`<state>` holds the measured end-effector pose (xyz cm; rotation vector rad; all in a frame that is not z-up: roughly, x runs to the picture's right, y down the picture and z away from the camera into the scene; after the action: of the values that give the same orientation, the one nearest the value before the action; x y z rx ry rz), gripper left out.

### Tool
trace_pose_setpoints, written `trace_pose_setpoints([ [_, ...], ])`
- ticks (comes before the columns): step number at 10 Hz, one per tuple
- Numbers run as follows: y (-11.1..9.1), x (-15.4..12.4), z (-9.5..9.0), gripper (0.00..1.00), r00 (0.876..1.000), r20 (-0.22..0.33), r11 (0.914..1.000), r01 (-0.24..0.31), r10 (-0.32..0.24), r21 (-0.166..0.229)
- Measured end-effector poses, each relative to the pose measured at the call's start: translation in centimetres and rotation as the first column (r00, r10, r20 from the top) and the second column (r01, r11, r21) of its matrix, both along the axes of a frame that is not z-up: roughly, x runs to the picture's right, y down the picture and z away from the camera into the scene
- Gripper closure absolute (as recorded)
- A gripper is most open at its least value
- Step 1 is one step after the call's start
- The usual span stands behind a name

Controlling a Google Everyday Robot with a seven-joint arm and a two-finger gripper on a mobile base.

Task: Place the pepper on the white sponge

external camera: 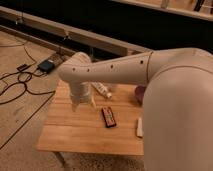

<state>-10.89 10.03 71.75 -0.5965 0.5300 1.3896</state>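
Observation:
My gripper [83,103] hangs at the end of the big white arm, high over the left-middle of the wooden table [75,132]. The white sponge [140,127] lies flat near the table's right edge, partly covered by my arm, well to the right of the gripper. The pepper is hidden; I cannot find it in this view, and I cannot see anything held.
A flat black bar with red trim [109,116] lies between the gripper and the sponge. A white tube-shaped bottle [102,90] lies on its side behind it. A maroon bowl [140,93] stands at the back right. Cables and a box [46,65] lie on the floor to the left.

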Motion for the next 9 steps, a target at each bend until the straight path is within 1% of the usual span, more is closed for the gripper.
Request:
trace_pose_setpoints([
  [2, -0.9, -1.0, 2.1, 0.35, 0.999, 0.028, 0.9989, 0.046, -0.046, 0.000],
  [4, -2.2, -1.6, 4.8, 0.35, 0.996, 0.051, 0.9968, 0.079, -0.079, 0.001],
  [7, -4.2, -1.8, 9.3, 0.35, 0.992, 0.077, 0.9948, 0.102, -0.102, 0.000],
  [8, -4.7, -1.7, 11.4, 0.35, 0.990, 0.090, 0.9942, 0.107, -0.106, -0.008],
  [9, -5.2, -1.8, 12.8, 0.35, 0.989, 0.102, 0.9942, 0.107, -0.105, -0.014],
])
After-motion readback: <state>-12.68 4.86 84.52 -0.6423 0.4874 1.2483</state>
